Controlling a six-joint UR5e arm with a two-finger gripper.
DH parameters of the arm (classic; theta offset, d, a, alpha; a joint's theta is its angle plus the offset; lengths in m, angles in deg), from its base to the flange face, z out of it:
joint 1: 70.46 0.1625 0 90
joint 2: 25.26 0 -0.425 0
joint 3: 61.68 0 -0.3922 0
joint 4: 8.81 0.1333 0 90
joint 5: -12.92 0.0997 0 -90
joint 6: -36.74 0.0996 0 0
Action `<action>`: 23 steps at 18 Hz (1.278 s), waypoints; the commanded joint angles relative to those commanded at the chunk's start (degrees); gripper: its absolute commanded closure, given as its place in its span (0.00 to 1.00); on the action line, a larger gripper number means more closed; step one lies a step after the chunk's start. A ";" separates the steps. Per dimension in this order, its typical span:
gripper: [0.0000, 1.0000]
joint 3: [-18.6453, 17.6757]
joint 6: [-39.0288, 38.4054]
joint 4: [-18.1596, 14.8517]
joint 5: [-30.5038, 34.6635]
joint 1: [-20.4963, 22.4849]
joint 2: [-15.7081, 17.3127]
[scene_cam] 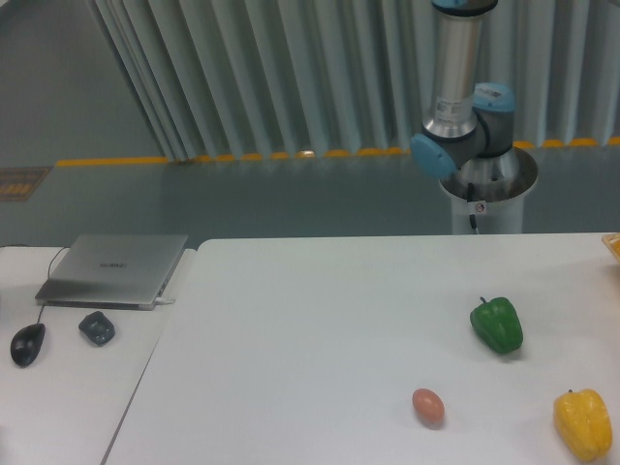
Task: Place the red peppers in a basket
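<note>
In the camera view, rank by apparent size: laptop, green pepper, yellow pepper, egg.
1. laptop
2. green pepper and yellow pepper: alike, so unranked; the yellow is nearer
3. egg

UR5e arm (457, 73): brushed silver tubular link with a small dark label band, light-blue joint caps (433, 157), a grey joint housing, a silver pedestal base (487, 189) bearing a small red-and-white tag and a thin black cable.

Soft, even, cool-toned light from overhead fills the frame, the white table (320, 320) bright but without glare, only faint short shadows under the green pepper (497, 325) and the egg (428, 407), and the whole picture slightly soft and grainy
</note>
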 joint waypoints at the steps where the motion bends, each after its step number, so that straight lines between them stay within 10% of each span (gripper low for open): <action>1: 0.00 0.00 0.27 0.09 0.00 0.00 0.00; 14: 0.00 7.46 -3.23 -2.10 0.62 -8.87 -0.26; 23: 0.00 14.76 -13.59 -5.62 0.09 -16.33 -7.02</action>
